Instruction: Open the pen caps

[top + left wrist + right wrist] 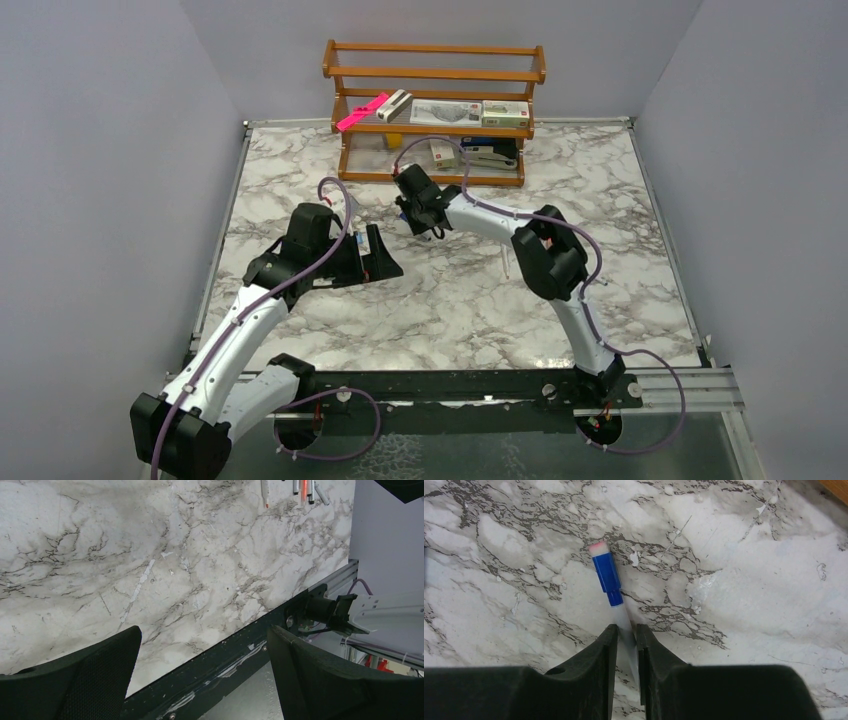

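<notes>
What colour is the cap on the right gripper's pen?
Blue cap; clearest in the right wrist view.

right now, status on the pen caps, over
Left gripper open, empty. Right gripper shut on pen barrel. Blue cap on. Nothing blocking the cap.

White links [485, 222], black joints [548, 258], lilac cables [346, 212] along both arms; textured black tool fingers [594, 675].

— Where does the rack [434, 100] stand?
— At the far edge of the table [640, 260], in the middle.
— And the claws?
— The right claw [432, 228] is just before it, a pen [624, 625] between its fingers, the cap [606, 572] pointing away. The left claw [384, 256] lies left and nearer.
</notes>
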Motion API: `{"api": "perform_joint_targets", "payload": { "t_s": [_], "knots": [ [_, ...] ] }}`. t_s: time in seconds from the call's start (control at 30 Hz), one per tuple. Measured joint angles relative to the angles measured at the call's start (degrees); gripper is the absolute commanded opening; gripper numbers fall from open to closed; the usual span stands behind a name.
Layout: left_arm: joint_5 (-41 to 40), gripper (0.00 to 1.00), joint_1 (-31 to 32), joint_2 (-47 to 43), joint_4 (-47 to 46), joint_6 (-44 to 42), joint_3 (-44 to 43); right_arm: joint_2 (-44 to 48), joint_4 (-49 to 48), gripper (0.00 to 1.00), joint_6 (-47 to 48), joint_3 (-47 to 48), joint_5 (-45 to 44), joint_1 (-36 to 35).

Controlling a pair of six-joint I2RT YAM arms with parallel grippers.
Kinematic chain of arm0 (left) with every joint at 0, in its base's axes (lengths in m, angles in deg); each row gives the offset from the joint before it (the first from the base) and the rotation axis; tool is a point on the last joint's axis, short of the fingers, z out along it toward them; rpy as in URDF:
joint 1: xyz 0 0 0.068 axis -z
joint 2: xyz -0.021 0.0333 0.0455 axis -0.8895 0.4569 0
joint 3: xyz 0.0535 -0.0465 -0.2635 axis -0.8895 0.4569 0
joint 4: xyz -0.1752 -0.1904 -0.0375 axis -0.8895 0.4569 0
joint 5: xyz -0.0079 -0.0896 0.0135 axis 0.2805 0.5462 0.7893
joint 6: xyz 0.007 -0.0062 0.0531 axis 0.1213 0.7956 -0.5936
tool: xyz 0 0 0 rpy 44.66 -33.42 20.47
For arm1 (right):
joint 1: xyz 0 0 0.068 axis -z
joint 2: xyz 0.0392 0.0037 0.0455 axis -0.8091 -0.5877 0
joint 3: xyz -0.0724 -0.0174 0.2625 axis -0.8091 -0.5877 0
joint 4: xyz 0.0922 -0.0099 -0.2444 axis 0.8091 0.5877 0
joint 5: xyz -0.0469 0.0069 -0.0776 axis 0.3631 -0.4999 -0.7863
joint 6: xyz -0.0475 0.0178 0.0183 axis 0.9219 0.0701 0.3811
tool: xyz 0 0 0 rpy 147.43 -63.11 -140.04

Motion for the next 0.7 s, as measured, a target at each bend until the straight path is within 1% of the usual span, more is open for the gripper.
{"api": "perform_joint_targets", "payload": {
  "t_s": [0.1,0.23,0.43,0.6,0.7],
  "knots": [
    [0.2,0.99,0.0,0.0,-0.3,0.1,0.4,0.5,-0.7,0.13,-0.5,-1.2,-0.2,-0.2],
    [0.4,0.99,0.0,-0.2,-0.5,0.2,0.9,3.0,-2.4,0.09,-1.1,-5.4,-0.3,-0.3],
    [0.7,0.99,0.0,-0.2,-0.9,0.2,0.9,8.3,-1.3,0.08,-1.6,-12.4,0.9,-0.3],
    [1.5,0.99,0.0,-0.3,-1.9,0.5,1.6,14.4,3.3,0.07,-1.7,-18.4,5.0,-0.3],
    [2.2,0.99,0.0,-0.8,-3.0,1.1,3.1,19.3,4.5,0.07,-1.9,-21.9,8.1,-0.3]
  ]
}}
